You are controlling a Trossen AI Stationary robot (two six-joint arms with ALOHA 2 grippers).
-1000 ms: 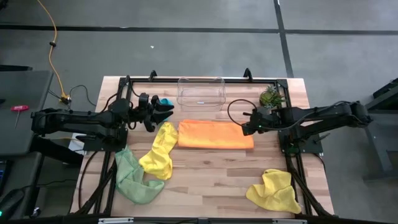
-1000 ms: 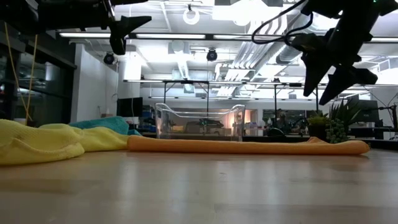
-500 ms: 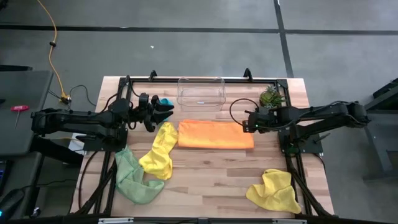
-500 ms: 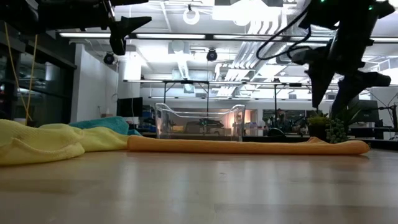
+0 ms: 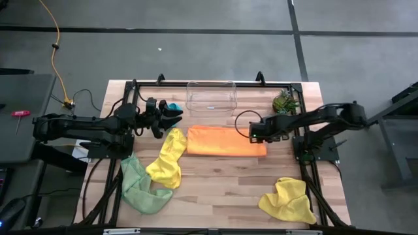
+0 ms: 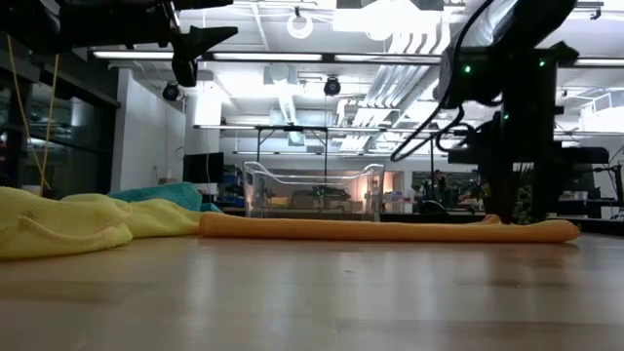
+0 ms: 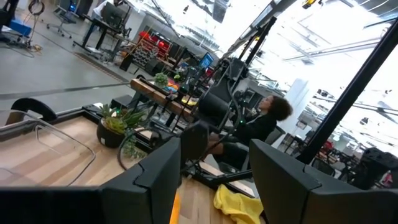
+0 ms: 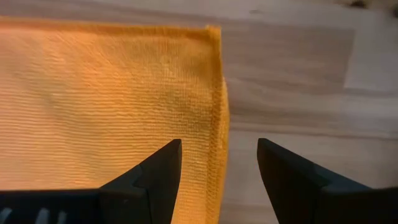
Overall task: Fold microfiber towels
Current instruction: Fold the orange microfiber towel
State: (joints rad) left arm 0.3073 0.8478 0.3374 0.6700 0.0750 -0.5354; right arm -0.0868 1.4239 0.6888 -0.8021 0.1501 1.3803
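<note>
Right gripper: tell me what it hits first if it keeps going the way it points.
The right gripper is open and points down at the orange towel, its fingers straddling the towel's edge. Going straight on, it would probably meet that edge first, with the wooden table just beside it.

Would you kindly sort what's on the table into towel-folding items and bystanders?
Job:
flat orange microfiber towel
crumpled yellow towel on the left
crumpled yellow towel on the right
light green towel
teal-blue towel

Bystanders:
clear plastic bin
small green potted plant

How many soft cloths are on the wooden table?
5: folded orange cloth mid-table, yellow cloth and green cloth left, yellow cloth front-right, teal cloth mostly hidden beneath left gripper.
</note>
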